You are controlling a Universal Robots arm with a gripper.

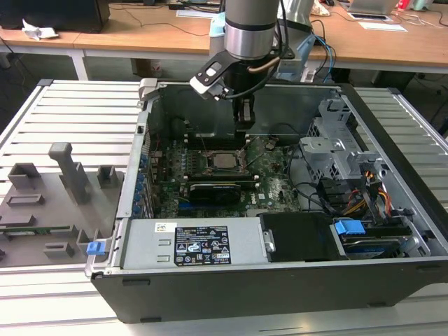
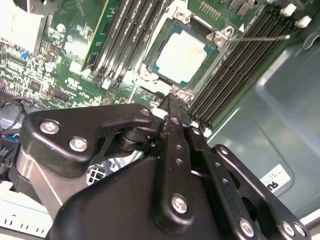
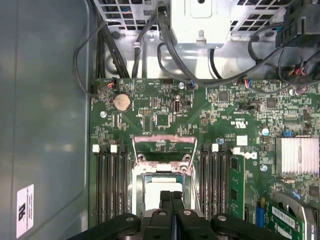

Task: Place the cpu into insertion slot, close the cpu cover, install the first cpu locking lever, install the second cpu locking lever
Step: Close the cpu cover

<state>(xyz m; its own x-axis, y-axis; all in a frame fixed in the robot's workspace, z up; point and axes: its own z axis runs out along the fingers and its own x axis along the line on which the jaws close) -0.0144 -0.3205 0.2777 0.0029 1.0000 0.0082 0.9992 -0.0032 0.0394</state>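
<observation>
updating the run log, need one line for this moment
cpu: in slot | cover: open | end effector: shut, empty, above slot

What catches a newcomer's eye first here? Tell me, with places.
The pale silver cpu sits in the insertion slot on the green motherboard. The black gripper, shut, is poised at the slot's edge. In the exterior view, the arm reaches down into an open computer case on a slatted table.
</observation>
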